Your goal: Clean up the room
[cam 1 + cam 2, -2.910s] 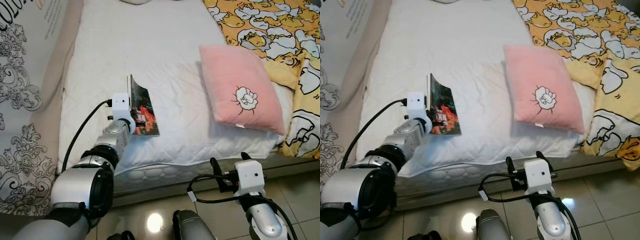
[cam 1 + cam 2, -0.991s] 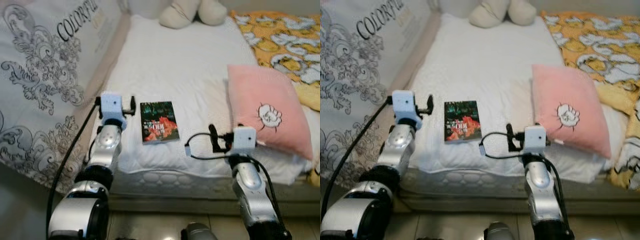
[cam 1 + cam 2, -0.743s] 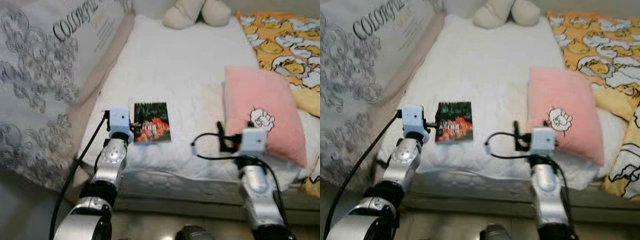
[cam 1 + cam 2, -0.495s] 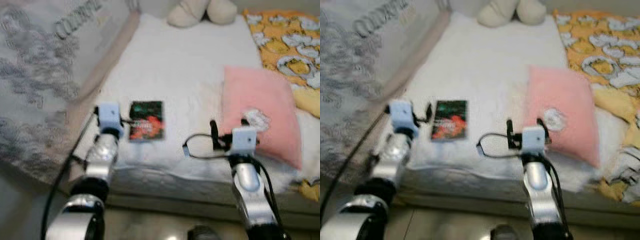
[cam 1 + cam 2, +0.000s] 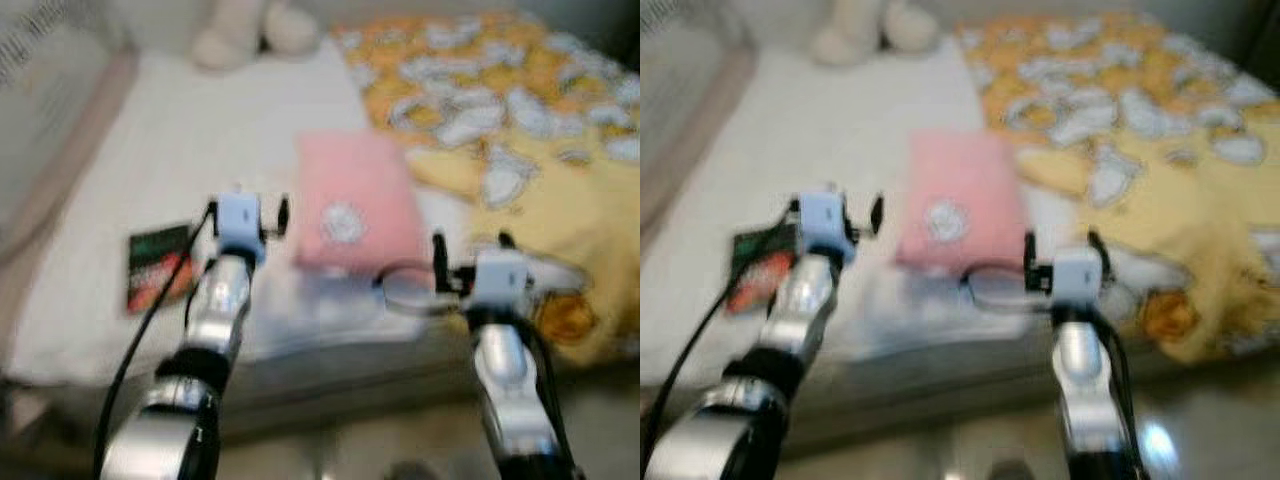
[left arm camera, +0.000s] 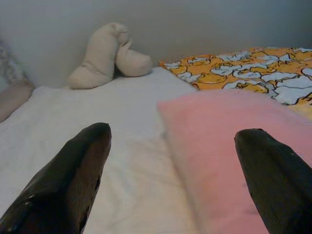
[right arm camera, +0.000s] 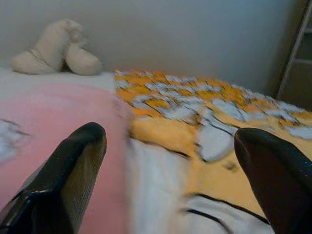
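Note:
A dark book with a red and green cover (image 5: 158,268) lies flat on the white mattress (image 5: 150,160), left of my left arm. My left gripper (image 5: 248,208) hovers open above the bed edge, between the book and a pink pillow (image 5: 355,200). Along its fingers (image 6: 73,175) I see the pink pillow (image 6: 229,141) just ahead, with nothing held. My right gripper (image 5: 470,250) is open too, over the bed's near edge where the pillow meets a yellow patterned duvet (image 5: 520,130). The head views are blurred.
A cream plush toy (image 6: 105,53) rests at the bed's far end against the grey wall. The yellow duvet (image 7: 195,112) covers the bed's right half and hangs over the near edge. A patterned grey panel (image 5: 40,40) borders the bed's left side.
The whole view has swung to the right, so the book now sits far left and the pink pillow is central. The book, held upright earlier, lies flat; my left gripper is off it.

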Robot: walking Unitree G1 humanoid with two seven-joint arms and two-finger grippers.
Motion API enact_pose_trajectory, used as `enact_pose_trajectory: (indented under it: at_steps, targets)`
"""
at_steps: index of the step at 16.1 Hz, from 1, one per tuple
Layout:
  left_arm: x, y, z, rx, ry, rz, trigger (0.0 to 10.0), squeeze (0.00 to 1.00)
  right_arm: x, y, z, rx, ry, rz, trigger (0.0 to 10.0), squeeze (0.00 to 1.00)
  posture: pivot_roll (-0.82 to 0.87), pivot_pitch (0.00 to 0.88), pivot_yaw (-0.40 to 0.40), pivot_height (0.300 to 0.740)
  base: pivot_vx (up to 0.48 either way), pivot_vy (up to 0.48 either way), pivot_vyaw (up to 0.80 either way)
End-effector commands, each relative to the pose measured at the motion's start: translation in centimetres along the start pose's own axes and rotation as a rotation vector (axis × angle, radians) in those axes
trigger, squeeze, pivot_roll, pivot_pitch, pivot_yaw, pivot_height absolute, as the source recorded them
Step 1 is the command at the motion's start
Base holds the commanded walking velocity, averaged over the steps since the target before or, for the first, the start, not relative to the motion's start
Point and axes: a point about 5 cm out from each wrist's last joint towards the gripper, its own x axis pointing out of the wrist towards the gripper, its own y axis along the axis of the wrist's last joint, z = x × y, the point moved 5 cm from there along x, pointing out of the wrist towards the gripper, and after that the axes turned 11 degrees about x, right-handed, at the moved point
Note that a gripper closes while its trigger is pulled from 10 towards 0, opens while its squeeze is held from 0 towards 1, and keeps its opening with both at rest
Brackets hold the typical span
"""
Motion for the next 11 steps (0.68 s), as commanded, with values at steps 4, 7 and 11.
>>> enact_pose_trajectory:
  at_steps: [4, 7, 11]
  targets:
    - [0.3, 0.5, 0.2, -0.040, 0.018, -0.006, 10.0, 0.00, -0.1, -1.3, -0.3, 0.064, 0.029, -0.072, 10.0, 0.00, -0.32, 0.000, 0.102, 0.740, 0.240, 0.000, 0.00]
    - [0.3, 0.5, 0.2, -0.050, 0.035, -0.010, 10.0, 0.00, 0.0, -1.6, -0.6, 0.058, 0.048, -0.087, 10.0, 0.00, -0.32, 0.000, 0.098, 0.740, 0.480, 0.000, 0.00]
    - [0.3, 0.8, 0.0, -0.046, 0.059, -0.005, 10.0, 0.00, 0.2, -1.5, -1.0, 0.061, 0.074, -0.089, 10.0, 0.00, -0.32, 0.000, 0.096, 0.740, 0.480, 0.000, 0.00]
